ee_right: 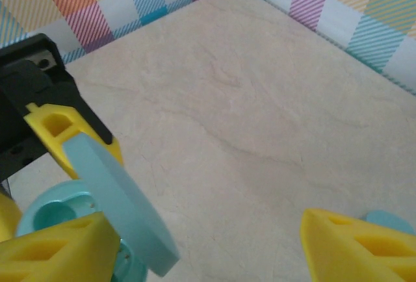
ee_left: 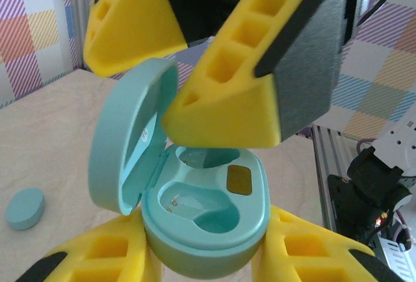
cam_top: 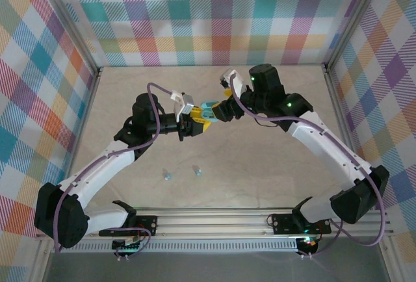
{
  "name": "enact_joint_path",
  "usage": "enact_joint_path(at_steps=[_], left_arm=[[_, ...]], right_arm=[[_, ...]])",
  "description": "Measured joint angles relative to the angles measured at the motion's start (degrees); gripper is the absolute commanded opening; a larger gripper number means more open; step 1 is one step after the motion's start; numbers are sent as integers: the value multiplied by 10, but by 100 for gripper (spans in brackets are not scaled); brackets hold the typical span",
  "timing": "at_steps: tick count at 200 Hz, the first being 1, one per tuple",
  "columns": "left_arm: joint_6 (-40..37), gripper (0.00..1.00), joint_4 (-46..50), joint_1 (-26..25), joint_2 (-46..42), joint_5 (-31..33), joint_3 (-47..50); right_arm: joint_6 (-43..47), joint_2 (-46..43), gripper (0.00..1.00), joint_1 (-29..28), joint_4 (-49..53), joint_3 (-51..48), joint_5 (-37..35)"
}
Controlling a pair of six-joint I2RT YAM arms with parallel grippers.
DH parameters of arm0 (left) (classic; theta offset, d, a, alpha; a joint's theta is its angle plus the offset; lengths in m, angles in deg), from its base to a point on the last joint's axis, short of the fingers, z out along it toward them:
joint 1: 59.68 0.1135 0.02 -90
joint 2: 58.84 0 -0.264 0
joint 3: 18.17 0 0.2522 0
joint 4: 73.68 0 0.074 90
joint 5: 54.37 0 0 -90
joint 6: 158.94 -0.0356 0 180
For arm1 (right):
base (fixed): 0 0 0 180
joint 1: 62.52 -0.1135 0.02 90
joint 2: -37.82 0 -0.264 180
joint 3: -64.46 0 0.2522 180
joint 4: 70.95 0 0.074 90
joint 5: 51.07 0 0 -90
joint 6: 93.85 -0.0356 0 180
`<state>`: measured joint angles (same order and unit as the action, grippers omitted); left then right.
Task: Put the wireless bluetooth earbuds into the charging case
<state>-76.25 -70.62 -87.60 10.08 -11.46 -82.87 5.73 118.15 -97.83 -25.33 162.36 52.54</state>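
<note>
The teal charging case [ee_left: 208,220] is clamped by its base between the yellow fingers of my left gripper [ee_left: 208,259], held above the table. Its lid [ee_left: 123,142] stands open to the left, and both wells are empty. My right gripper [ee_left: 185,58] hangs open just above, one yellow finger on each side of the lid's upper edge. From the right wrist, the lid [ee_right: 120,201] sits beside that gripper's left finger [ee_right: 55,249], with wide free space across to the other finger. From above, the case [cam_top: 207,109] is between the left gripper [cam_top: 197,121] and the right gripper [cam_top: 219,108]. Two earbuds [cam_top: 168,176] [cam_top: 197,172] lie on the table nearer the arm bases.
A small light-blue rounded piece [ee_left: 25,208] lies on the table beyond the case, and the same piece [ee_right: 390,220] peeks from behind the right finger. Checked walls enclose the beige table [cam_top: 260,158]. A metal rail [cam_top: 214,217] runs along the near edge.
</note>
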Motion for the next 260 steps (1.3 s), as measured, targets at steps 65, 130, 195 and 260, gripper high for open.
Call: enact_joint_path(at_steps=[65, 130, 195, 260], left_arm=[[19, 5, -4, 15, 1, 13, 10], [52, 4, -30, 48, 14, 33, 26], [65, 4, -28, 88, 14, 50, 51], [61, 4, 18, 105, -47, 89, 84]], right_arm=[[-45, 14, 73, 9, 23, 35, 4], [-112, 7, 73, 10, 30, 50, 51], [-232, -47, 66, 12, 27, -31, 44], [-377, -48, 50, -37, 22, -221, -23]])
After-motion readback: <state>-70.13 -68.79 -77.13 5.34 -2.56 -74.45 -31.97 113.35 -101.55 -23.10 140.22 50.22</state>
